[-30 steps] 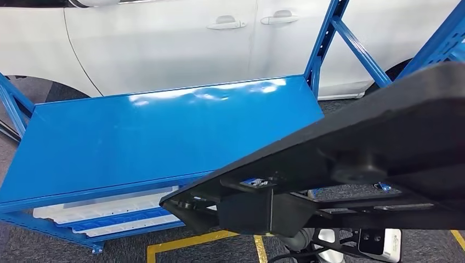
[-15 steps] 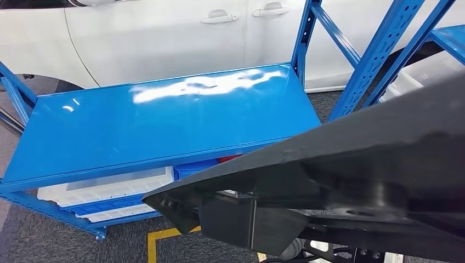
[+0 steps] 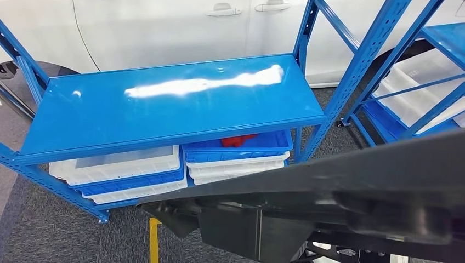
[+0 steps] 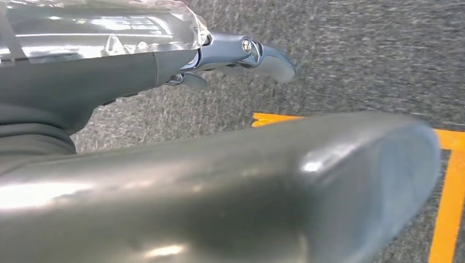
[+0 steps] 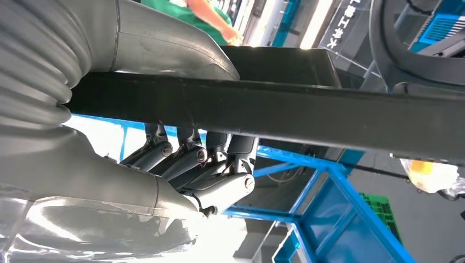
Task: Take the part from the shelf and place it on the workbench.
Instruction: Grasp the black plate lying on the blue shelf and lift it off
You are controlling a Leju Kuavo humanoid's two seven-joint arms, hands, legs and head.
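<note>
One large flat black plastic part (image 3: 340, 192) spans the near foreground, in front of the glossy blue metal shelf (image 3: 164, 109), over the grey carpet. Under that shelf sit two stacks of white and blue trays (image 3: 236, 159). From the wrist, the right hand (image 5: 181, 164) clamps the part's edge between thumb and curled fingers; the left hand (image 4: 241, 55) holds nothing, fingers extended.

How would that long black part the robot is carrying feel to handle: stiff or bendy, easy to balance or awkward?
The black part probably stays stiff: it spans the head view in a straight line, without sagging. It looks awkward to balance, since it is long and reaches well past the right hand gripping its edge. Its matte, ribbed surface seems unlikely to slip.
</note>
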